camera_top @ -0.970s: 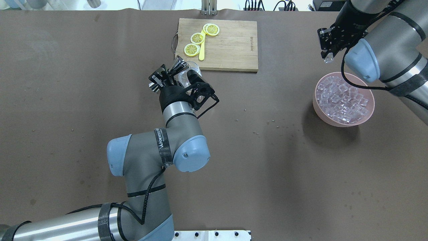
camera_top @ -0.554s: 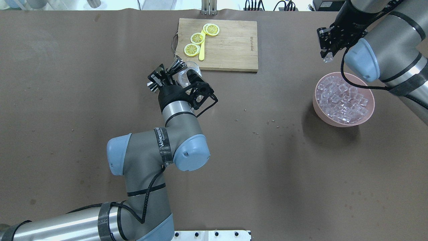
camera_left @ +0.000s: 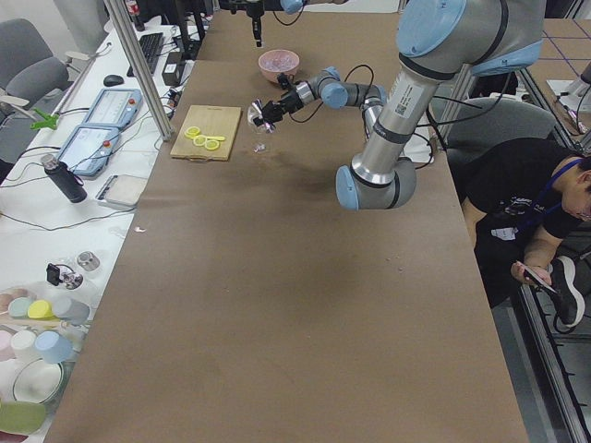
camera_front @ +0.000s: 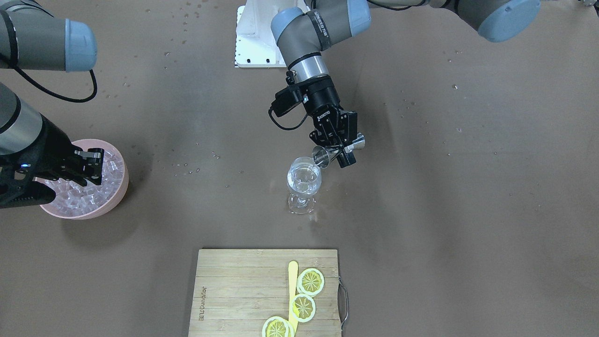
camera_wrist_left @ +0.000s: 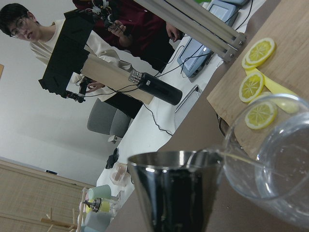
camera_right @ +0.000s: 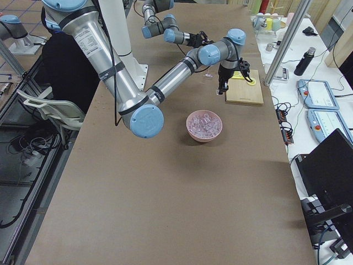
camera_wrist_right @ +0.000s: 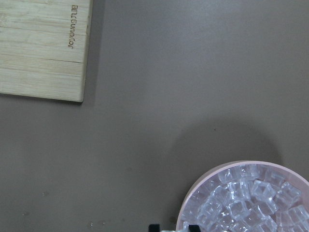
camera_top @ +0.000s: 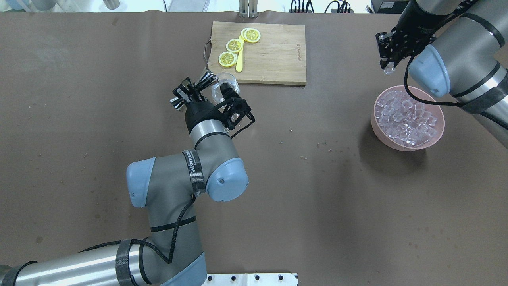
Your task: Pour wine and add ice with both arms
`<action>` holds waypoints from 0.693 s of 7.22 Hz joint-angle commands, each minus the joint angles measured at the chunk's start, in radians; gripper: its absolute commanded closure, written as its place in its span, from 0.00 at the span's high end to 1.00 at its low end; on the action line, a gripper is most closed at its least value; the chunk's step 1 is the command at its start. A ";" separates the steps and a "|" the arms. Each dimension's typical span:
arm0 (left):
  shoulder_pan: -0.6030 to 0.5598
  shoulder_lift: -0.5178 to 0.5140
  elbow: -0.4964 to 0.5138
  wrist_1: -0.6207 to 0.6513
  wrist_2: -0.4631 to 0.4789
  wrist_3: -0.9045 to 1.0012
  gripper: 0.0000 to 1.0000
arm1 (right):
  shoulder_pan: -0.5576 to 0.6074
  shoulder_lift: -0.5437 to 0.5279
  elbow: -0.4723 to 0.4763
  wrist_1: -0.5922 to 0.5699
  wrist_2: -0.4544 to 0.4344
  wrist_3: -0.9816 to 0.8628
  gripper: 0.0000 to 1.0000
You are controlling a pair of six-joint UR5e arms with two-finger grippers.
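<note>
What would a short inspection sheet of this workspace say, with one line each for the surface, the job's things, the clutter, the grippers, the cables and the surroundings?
Surface: brown table, scattered small specks; a wet-looking patch beside the glass.
Job's things: wine glass upright with clear liquid inside; steel jigger tilted at its rim; ice piled in pink bowl.
Clutter: cutting board with four lemon slices and a yellow utensil.
Grippers: left gripper, jaws shut on the steel jigger; right gripper, jaws shut on one ice cube, beside the bowl.
Cables: black cable loops from the right gripper above the bowl rim.
Surroundings: a seated person by the table; side desk with devices.
</note>
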 commanded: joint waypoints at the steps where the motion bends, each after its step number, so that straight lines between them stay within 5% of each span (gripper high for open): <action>1: -0.005 -0.007 -0.002 0.013 -0.006 0.000 0.12 | 0.000 0.005 -0.001 0.000 0.000 0.002 0.00; 5: -0.005 -0.019 -0.006 0.013 -0.006 -0.004 0.11 | 0.000 0.005 -0.004 0.002 0.002 0.005 0.00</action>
